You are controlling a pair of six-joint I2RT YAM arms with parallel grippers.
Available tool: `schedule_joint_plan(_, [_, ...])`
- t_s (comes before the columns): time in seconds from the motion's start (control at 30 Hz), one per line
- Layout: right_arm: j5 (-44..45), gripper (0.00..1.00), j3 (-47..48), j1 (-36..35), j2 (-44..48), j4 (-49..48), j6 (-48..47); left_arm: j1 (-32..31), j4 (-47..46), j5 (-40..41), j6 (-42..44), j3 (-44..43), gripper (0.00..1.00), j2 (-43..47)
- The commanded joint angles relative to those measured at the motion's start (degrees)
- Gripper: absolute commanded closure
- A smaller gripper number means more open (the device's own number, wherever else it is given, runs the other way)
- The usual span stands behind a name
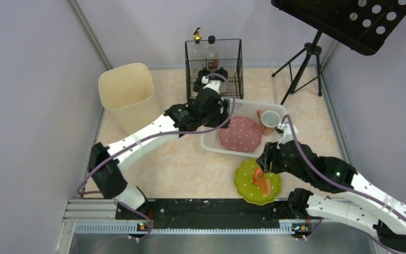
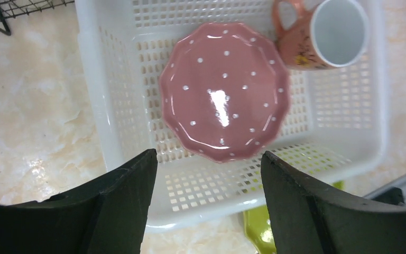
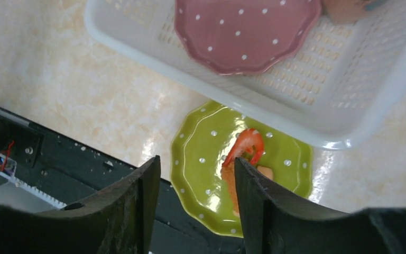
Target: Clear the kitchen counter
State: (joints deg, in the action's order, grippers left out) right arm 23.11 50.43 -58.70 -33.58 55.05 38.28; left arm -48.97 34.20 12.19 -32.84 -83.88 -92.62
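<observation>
Looking down, your left fingers (image 2: 121, 203) stand apart, empty, above one glossy pink scalloped plate (image 2: 222, 90) in one white perforated plastic basket (image 2: 92, 100). Your right fingers (image 3: 135, 211), also apart, hang above one green dotted plate (image 3: 201, 153) on the marbled beige-pink stone worktop (image 3: 58, 79) below.

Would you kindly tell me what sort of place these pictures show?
Probably a staged kitchen set-up: a beige-pink marbled stone-patterned counter, a white perforated plastic basket holding a pink white-dotted ceramic plate, and a black wire rack of bottles.
</observation>
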Motion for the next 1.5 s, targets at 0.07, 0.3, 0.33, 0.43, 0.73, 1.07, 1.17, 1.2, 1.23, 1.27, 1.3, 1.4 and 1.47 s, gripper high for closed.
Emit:
schedule_joint_plan(0.07, [-11.9,0.58,-6.3,0.4,-6.3,-3.8,1.8,-1.2,-5.0,-4.2,-0.6,9.1,0.24,12.4])
schedule_joint_plan(0.3, [-14.7,0.88,-13.7,0.4,-7.5,-12.4,5.1,-1.2,-6.8,-5.1,-1.7,20.8,0.24,27.6])
schedule_joint_plan(0.33, [-15.4,0.92,-14.6,0.4,-8.1,-13.3,5.5,-1.2,-6.8,-5.1,-1.8,22.1,0.24,29.2])
schedule_joint_plan(0.43, [-16.7,1.00,-17.0,0.3,-9.4,-17.4,6.6,-1.2,-6.4,-5.0,-1.9,25.5,0.21,33.6])
schedule_joint_plan(0.73, [-17.1,1.00,-20.7,0.3,-14.9,-25.1,7.6,-1.2,-7.2,0.1,-4.5,34.7,0.20,48.3])
schedule_joint_plan(1.07, [-17.9,1.00,-21.7,0.3,-24.6,-33.0,6.0,-1.2,-3.4,1.1,-4.1,40.1,0.20,61.4])
schedule_joint_plan(1.17, [-18.2,1.00,-21.4,0.3,-27.6,-34.5,5.3,-1.2,-2.1,1.3,-4.1,41.0,0.20,64.3])
schedule_joint_plan(1.2, [-18.4,1.00,-21.2,0.2,-28.5,-35.0,5.1,-1.2,-1.7,1.4,-4.1,41.1,0.20,65.0])
schedule_joint_plan(1.23, [-18.6,1.00,-21.2,0.2,-29.4,-35.7,5.0,-1.2,-1.4,1.5,-4.1,41.2,0.20,65.6])
schedule_joint_plan(1.27, [-18.7,1.00,-21.2,0.2,-30.5,-36.2,4.9,-1.2,-1.1,1.6,-3.9,41.2,0.20,66.2])
schedule_joint_plan(1.3, [-18.9,1.00,-21.1,0.1,-31.2,-36.7,4.8,-1.2,-0.7,1.8,-3.9,41.1,0.20,66.6])
schedule_joint_plan(1.4, [-18.9,1.00,-21.2,-0.3,-33.1,-38.0,4.9,-1.2,0.2,2.2,-3.1,40.6,0.20,67.2])
schedule_joint_plan(1.47, [-19.0,1.00,-21.5,-0.6,-34.0,-39.1,5.1,-1.2,0.7,2.4,-2.7,40.3,0.20,67.3])
